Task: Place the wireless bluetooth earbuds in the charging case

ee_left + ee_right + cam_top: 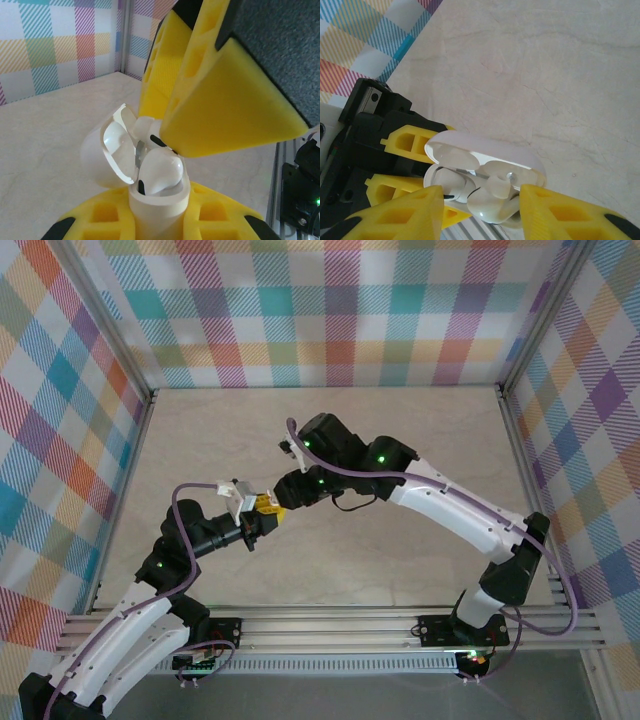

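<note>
both arms reach in and meet over the middle of the desk [400, 440], elbows bent, wrists nose to nose. my left tool [159, 206] is clamped on the body of the one white charging case [150, 215], held upright with its lid [107, 150] hinged open. i count two white earbuds: one [161, 170] sits in the case mouth, the other [146, 129] lies just behind it between the yellow fingers of the right tool [482, 197]. those jaws are partly apart around it; i cannot tell if they pinch it. plaid walls [340, 310] ring the desk.
</note>
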You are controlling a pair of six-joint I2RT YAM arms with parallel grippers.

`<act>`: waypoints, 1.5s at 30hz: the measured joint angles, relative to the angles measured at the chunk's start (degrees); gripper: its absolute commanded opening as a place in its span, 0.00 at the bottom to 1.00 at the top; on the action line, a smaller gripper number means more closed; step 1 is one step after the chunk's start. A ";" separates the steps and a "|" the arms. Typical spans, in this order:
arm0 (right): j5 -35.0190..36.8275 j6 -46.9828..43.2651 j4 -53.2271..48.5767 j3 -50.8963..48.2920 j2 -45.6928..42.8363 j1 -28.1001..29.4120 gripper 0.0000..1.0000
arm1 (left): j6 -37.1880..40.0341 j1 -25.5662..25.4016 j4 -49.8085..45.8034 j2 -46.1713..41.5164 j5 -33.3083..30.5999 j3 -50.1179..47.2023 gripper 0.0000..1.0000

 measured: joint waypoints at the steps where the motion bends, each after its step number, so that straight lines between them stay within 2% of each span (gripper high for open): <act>1: 0.17 -0.20 -0.28 0.17 0.13 0.07 0.36 | 0.00 0.00 -0.24 0.00 0.00 0.00 0.00; 6: 1.16 -1.55 -1.29 0.28 0.26 0.28 0.21 | 0.04 0.00 -1.18 -0.37 0.20 0.00 0.00; 9: 1.46 -2.69 -1.51 0.33 0.26 0.33 0.19 | 0.04 0.00 -1.49 -0.37 0.20 0.00 0.00; 22: -0.63 -9.86 -2.97 0.72 0.26 -0.35 0.16 | -0.04 0.00 -2.16 -1.11 1.09 -0.22 0.00; 45: -18.56 -18.86 -3.93 -0.17 -0.07 -7.52 0.21 | -2.01 0.00 -0.76 -1.29 4.09 -0.39 0.00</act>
